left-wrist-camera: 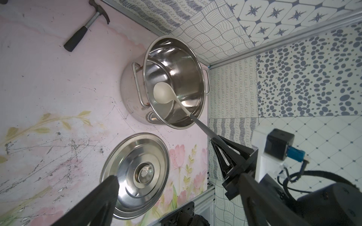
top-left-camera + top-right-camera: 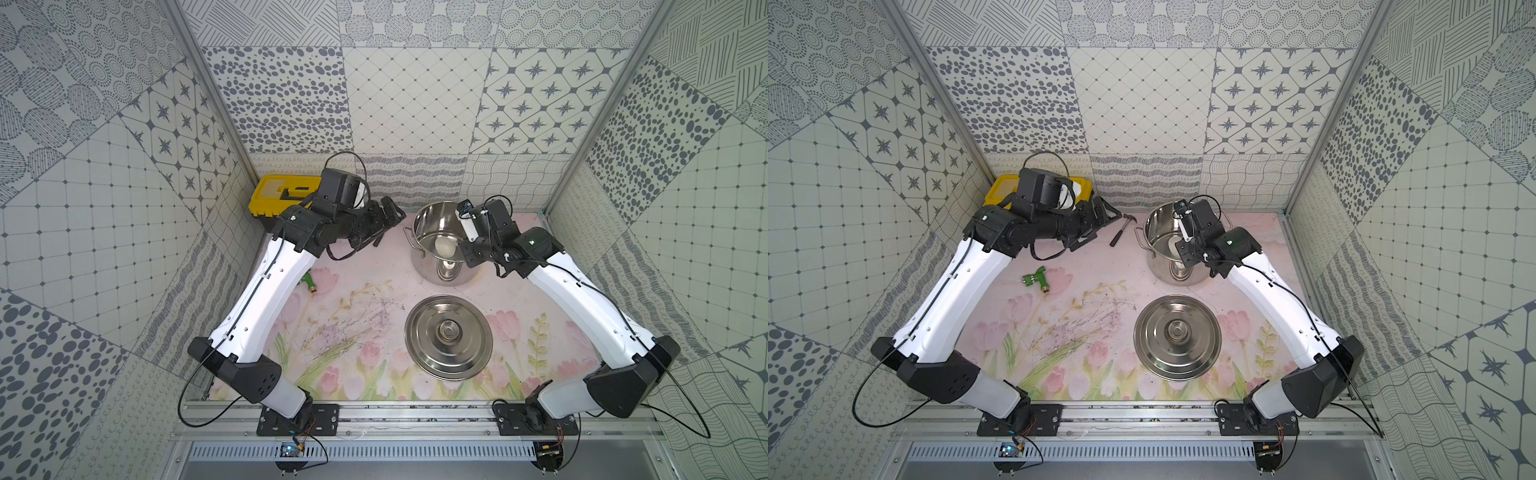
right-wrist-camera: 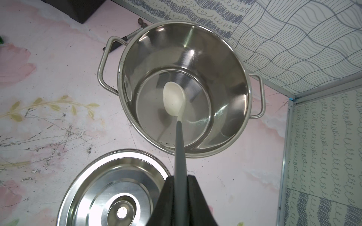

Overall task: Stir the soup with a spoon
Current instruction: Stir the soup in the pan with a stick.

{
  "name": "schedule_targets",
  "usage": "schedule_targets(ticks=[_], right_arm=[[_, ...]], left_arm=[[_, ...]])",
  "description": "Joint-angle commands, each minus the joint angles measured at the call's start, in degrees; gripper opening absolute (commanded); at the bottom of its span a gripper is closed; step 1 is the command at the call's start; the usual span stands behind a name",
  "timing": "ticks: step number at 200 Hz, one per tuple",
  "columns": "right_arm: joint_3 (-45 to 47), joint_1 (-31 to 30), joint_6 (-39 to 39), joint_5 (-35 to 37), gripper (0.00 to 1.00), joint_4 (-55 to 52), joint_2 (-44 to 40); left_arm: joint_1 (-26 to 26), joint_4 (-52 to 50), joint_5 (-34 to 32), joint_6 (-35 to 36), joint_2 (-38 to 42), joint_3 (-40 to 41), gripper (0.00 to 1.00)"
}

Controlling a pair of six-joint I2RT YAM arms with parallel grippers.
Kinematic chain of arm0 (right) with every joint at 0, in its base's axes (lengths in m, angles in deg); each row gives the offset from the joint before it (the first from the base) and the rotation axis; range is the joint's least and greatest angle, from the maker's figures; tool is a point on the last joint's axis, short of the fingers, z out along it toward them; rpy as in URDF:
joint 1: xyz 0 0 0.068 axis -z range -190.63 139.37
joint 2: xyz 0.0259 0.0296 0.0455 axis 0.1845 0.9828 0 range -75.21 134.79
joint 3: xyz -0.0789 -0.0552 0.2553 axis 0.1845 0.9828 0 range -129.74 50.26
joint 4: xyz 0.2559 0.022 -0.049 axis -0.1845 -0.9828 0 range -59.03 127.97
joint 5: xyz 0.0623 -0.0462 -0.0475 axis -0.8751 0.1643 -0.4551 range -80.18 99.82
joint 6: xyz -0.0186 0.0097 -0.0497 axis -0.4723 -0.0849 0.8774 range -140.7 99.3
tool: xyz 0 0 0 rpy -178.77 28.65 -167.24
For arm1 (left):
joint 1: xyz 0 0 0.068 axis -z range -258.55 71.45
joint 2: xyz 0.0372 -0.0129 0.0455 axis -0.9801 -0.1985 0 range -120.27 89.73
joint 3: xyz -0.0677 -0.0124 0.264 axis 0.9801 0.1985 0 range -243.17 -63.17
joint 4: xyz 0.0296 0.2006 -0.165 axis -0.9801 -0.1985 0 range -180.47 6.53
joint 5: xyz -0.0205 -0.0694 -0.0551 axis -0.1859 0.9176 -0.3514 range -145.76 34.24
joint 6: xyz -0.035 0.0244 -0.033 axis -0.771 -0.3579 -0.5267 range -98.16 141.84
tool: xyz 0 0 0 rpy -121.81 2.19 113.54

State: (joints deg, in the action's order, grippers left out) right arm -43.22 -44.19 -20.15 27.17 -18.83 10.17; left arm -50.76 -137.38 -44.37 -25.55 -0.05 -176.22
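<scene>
The steel pot [image 2: 428,216] [image 2: 1163,266] stands at the back right of the mat with its lid off. No soup shows in it; its floor is bare metal [image 3: 148,101]. The spoon's cream bowl [image 3: 173,99] [image 1: 162,92] [image 2: 444,246] hangs inside the pot, well above the floor. Its dark grey handle [image 3: 179,148] slants out over the near rim. My right gripper [image 3: 180,177] [image 1: 217,140] is shut on that handle, above the pot's near-right side. My left gripper [image 1: 177,177] [image 2: 386,220] hovers open and empty to the left of the pot.
The pot's lid [image 2: 449,336] [image 3: 109,191] lies flat on the mat in front of the pot. A small black-handled hammer [image 2: 1123,228] [image 1: 86,27] lies left of the pot. A yellow toolbox [image 2: 274,195] sits in the back left corner, a green fitting [image 2: 1036,280] on the left.
</scene>
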Motion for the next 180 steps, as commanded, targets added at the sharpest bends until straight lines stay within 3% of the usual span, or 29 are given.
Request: schedule_targets(ticks=[1,99,180], right_arm=[[-2.90,-0.01,-1.52,-2.04,0.00,2.50,3.52],[-12.45,3.29,-0.47,1.70,0.00,4.64,14.66],[-10.63,7.68,0.00,4.98,0.00,6.17,12.08]], left_arm=[[3.04,6.83,-6.28,10.75,0.33,0.47,0.99],[3.23,10.02,-6.65,8.05,2.67,5.84,0.99],[3.23,10.36,-5.01,6.90,1.04,4.14,1.00]])
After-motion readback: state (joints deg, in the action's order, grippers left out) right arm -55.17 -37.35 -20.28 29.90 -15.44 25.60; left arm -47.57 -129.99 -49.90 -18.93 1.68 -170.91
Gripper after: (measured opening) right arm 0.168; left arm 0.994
